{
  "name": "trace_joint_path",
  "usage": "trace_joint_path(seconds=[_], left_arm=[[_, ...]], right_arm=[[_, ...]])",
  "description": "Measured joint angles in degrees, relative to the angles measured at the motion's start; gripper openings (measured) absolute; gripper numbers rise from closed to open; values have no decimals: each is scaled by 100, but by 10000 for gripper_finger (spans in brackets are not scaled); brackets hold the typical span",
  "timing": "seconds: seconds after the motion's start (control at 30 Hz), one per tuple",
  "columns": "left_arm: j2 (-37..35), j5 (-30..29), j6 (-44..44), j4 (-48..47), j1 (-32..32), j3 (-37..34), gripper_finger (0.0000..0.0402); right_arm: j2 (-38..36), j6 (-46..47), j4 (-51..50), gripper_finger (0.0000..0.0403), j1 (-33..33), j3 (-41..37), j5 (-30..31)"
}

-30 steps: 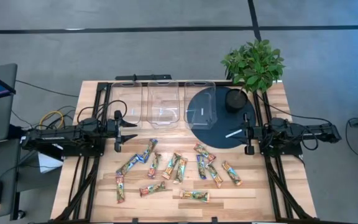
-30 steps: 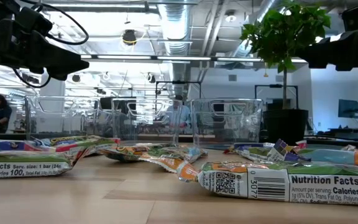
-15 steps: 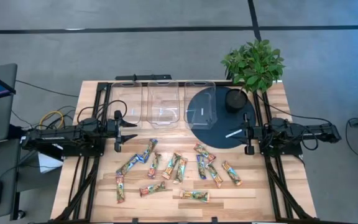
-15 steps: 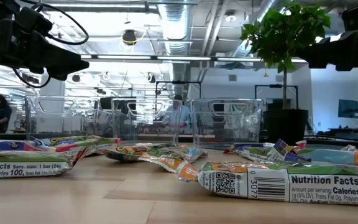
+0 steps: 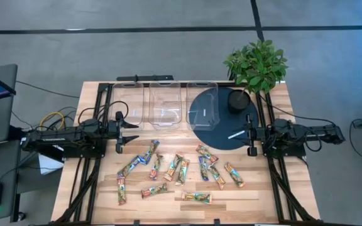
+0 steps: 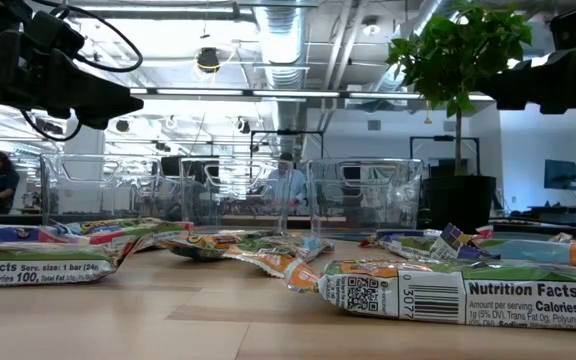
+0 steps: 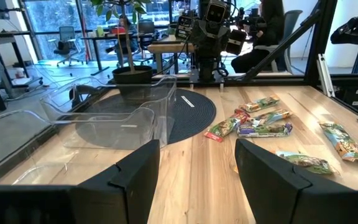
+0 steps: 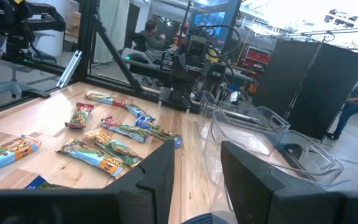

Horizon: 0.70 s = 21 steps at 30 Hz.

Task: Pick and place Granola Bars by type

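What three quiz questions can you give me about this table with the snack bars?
1. True or false: some granola bars already lie inside the clear bins.
2. Which thing stands on the dark round mat? A) a cup B) the potted plant C) a book
3. Fill in: the left tool and the right tool are both holding ____.

Key: 1 false, the bars all lie on the wooden table. 2 B. 3 nothing.

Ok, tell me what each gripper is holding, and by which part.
Nothing is held. The left gripper and right gripper both stand open and empty; the granola bars lie on the table.
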Motion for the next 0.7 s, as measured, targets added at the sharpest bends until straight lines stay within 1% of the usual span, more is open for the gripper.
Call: trace_joint_path(seconds=[0.37,0.53,0.63,0.7], left_arm=[[0,0,6,2,0,-1,206],[-1,-1,-32,2,0,0,206],[0,3,-27,6,0,-1,206],[0,4,-103,42,-2,0,206]], right_arm=[[0,-6,5,124,0,0,0],[-9,-343,133,124,-2,0,2],[-9,-337,113,124,4,0,0],[-9,-173,114,124,11,0,0]])
